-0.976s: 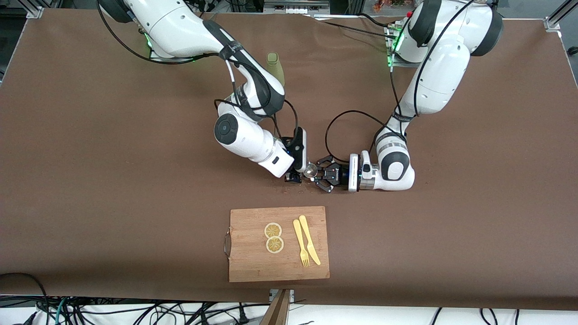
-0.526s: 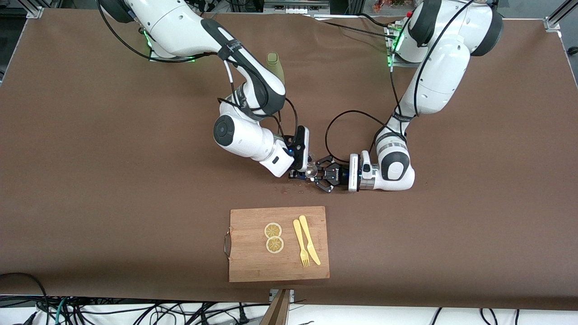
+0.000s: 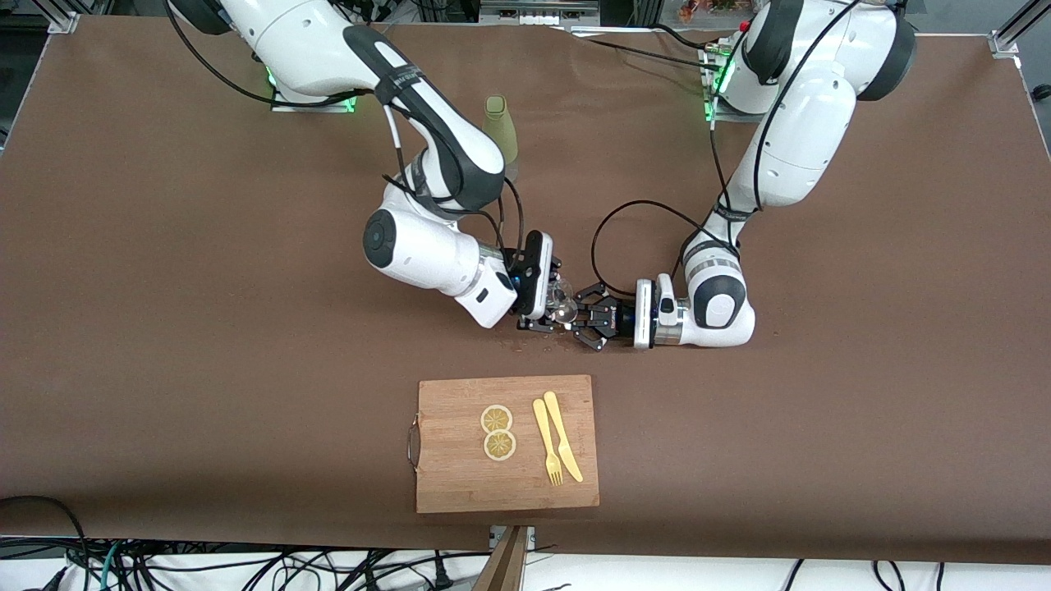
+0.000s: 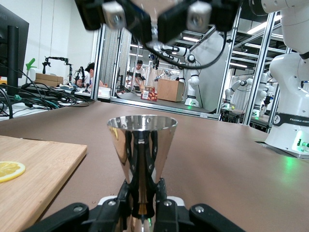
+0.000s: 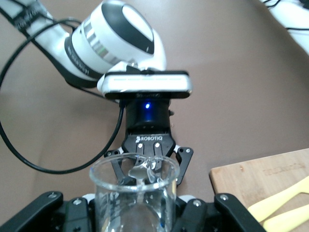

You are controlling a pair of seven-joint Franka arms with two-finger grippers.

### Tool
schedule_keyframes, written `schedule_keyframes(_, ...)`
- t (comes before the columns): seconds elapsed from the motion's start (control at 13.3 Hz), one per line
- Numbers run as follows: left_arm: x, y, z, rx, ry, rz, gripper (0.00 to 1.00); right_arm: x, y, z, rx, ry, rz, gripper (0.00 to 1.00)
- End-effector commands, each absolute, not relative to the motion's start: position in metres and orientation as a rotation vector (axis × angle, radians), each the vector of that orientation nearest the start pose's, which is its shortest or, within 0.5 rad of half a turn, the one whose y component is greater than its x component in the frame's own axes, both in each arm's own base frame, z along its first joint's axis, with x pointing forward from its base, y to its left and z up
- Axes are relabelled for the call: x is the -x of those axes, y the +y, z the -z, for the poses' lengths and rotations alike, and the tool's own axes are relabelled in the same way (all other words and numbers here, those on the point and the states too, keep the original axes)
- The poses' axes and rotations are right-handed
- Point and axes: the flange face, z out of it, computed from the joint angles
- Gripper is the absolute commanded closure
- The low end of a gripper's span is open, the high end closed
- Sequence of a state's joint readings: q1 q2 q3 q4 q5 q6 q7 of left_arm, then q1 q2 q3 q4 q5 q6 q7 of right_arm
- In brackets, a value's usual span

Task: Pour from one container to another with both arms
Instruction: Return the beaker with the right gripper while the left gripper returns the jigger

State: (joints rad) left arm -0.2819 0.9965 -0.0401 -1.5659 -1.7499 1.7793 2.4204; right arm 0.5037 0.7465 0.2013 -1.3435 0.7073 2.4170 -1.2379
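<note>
My left gripper [image 3: 585, 318] lies low over the middle of the table, shut on the narrow waist of a shiny metal cone-shaped jigger [image 4: 142, 145] that stands upright. In the left wrist view, the left gripper [image 4: 143, 195] clamps the jigger from both sides. My right gripper [image 3: 545, 300] is shut on a clear glass beaker [image 5: 134, 191] and holds it tilted right beside and above the jigger. The beaker [image 3: 562, 299] covers most of the jigger in the front view. I cannot see any liquid in the beaker.
A wooden cutting board [image 3: 460, 476] lies nearer the front camera, with two lemon slices [image 3: 497, 419], a yellow fork [image 3: 548, 447] and a yellow knife [image 3: 563, 435] on it. An olive-green bottle [image 3: 501, 127] stands near the right arm's base. A few small specks [image 3: 525, 345] dot the table under the grippers.
The right arm's wrist has rotated and its elbow has swung toward its own end of the table, tipping the beaker closer over the jigger. The left arm has stayed still.
</note>
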Motion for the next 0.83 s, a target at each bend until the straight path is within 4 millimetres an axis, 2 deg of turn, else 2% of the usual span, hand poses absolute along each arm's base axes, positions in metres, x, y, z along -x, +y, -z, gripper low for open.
schedule_keyframes(0.0,-0.602,-0.281,-0.094,-1.26,-1.163,-1.09,1.0,-0.617,0.446,-0.341,1.853,-1.581,0.619,1.0)
schedule_keyframes(0.15,-0.605,-0.266,-0.094,-1.244,-1.189,-1.076,1.0,-0.629,0.42,-0.34,1.753,-1.565,0.615,1.0)
schedule_keyframes(0.3,-0.612,-0.236,-0.095,-1.235,-1.2,-1.089,1.0,-0.642,0.388,-0.337,1.651,-1.582,0.621,1.0)
schedule_keyframes(0.53,-0.628,-0.169,-0.093,-1.255,-1.244,-1.164,1.0,-0.661,0.318,-0.328,1.515,-1.6,0.602,1.0)
schedule_keyframes(0.68,-0.633,-0.119,-0.095,-1.242,-1.245,-1.187,1.0,-0.662,0.287,-0.316,1.439,-1.594,0.596,1.0)
schedule_keyframes(0.75,-0.631,-0.093,-0.096,-1.23,-1.251,-1.175,1.0,-0.666,0.259,-0.309,1.415,-1.586,0.599,1.0)
